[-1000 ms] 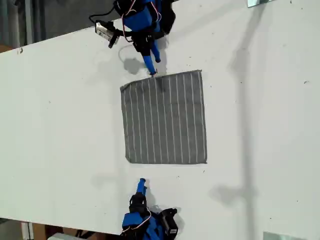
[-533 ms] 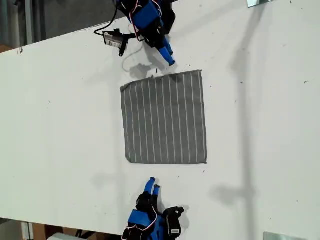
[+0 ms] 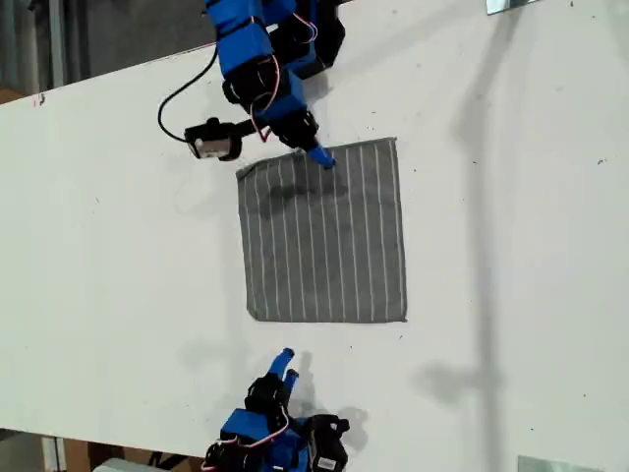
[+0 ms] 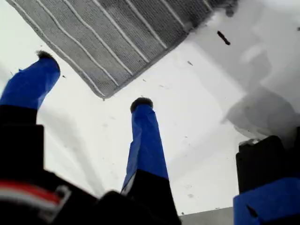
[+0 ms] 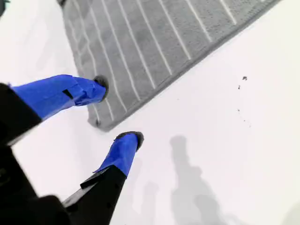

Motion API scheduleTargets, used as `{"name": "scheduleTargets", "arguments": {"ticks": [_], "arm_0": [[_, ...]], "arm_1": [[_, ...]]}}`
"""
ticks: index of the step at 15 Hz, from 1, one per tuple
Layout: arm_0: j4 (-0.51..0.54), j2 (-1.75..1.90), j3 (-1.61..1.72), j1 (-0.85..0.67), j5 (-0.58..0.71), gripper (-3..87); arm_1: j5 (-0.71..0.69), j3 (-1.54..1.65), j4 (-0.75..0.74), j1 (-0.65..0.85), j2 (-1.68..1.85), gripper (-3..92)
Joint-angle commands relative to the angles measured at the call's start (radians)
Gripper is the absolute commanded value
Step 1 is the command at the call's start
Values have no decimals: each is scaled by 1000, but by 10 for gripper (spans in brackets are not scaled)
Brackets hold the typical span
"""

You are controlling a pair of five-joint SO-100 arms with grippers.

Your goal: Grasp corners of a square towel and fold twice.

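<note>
Flat and unfolded near the middle of the white table (image 3: 511,246): the grey striped towel (image 3: 324,236), square, stripes running from the exterior view's top to its bottom, all four corners lying down. Just below its corner at the exterior view's lower left (image 3: 257,317), off the cloth and over bare table: my first gripper (image 3: 288,364), blue-taped fingers spread apart, holding nothing. Clearer from the first wrist view: that same hemmed corner (image 4: 103,95) of the towel (image 4: 117,37) pointing into the gap ahead of my first gripper (image 4: 93,79), neither fingertip on fabric. At the opposite edge, by the exterior view's top: my second gripper (image 3: 319,157), seen from above only as a single blue tip over the hem, its spread not readable there, a dark shadow (image 3: 285,192) thrown on the cloth beneath. Settled by the second wrist view: my second gripper (image 5: 117,112) parted and empty, one finger (image 5: 70,93) over the towel (image 5: 154,42) just inside another corner (image 5: 97,123), the other finger (image 5: 119,154) over bare table beside the hem; contact with the cloth not possible to tell. Beside that arm in the exterior view, a small grey camera (image 3: 211,140) on a black cable.
</note>
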Motion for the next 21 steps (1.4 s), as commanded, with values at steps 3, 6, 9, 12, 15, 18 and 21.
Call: {"name": "scheduleTargets", "arguments": {"ticks": [3,6,9,12,15,18,21], "arm_0": [[-166,-344,-41,164,-143,193],[-229,-367,-29,181,-146,193],[-273,-405,-29,186,-137,194],[-293,-414,-18,201,-143,193],[-295,-414,-18,210,-144,191],[-295,-414,-14,218,-152,191],[-298,-414,-2,227,-167,191]], "arm_1": [[330,34,-98,-353,-110,343],[417,49,-242,-480,-149,340],[407,60,-396,-488,-262,338],[394,97,-457,-456,-350,331],[336,132,-463,-393,-347,331],[267,135,-448,-333,-331,332],[265,153,-520,-334,-374,262]]}}
